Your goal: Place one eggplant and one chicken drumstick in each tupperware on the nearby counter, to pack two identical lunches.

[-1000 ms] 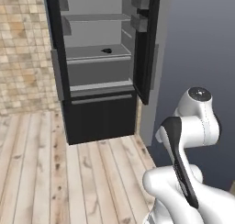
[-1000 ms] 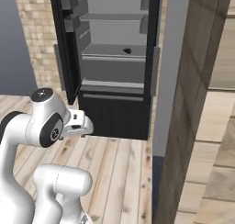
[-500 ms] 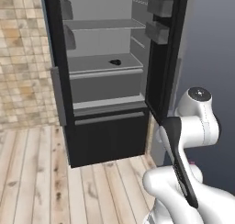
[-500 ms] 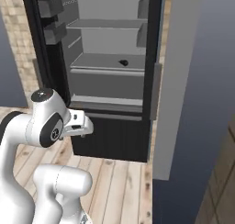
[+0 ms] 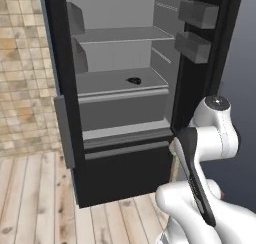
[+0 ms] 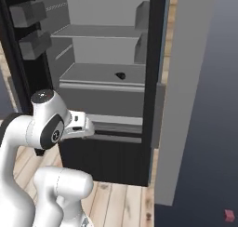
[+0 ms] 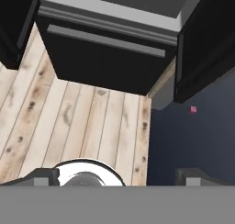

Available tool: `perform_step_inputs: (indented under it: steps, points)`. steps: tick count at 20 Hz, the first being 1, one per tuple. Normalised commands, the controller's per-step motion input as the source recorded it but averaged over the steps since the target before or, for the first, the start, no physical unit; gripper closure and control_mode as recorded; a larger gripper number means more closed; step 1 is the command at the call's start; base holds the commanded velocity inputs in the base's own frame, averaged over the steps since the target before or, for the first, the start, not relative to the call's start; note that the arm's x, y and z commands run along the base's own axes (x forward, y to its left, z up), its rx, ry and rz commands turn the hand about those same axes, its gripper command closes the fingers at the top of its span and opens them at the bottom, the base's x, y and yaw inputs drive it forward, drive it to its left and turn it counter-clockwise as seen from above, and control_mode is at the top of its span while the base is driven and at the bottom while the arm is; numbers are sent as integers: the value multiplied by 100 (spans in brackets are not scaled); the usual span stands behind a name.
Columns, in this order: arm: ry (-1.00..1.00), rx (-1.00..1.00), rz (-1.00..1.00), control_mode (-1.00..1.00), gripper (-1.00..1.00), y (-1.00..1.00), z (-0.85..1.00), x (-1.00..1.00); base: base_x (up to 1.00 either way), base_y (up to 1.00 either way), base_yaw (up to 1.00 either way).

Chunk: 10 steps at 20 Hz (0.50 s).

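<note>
My gripper [image 7: 119,176] points down at the plank floor in front of an open fridge, its two dark fingertips [image 7: 46,175] wide apart and open with nothing between them. On the fridge's lower shelf [image 5: 120,83] lies one small dark lump [image 5: 133,80], also seen from the other side as a small dark lump [image 6: 120,75]; it is too small to tell what food it is. The eggplant and the chicken drumstick cannot be made out. The tupperware and the counter are out of view.
The black fridge [image 5: 65,113] stands open with grey shelves, door bins [image 5: 197,13] and a closed dark bottom drawer [image 7: 108,58]. A brick wall [image 5: 22,88] is to its left, and a tall grey panel [image 6: 186,96] to its right. Wooden floor [image 7: 82,126] lies below.
The whole picture has shifted and the fridge now looks larger and nearer, so the camera has moved toward it. The arm holds the same pose and the jaws stay open.
</note>
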Motion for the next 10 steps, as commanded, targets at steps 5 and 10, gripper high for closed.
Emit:
perform_step_inputs:
  steps: [5, 10]
  points:
    - [0, 0, 0, 100, -100, 0, 0, 0, 73, 28, -5]
    - [0, 0, 0, 100, -100, 0, 0, 0, 78, 31, -6]
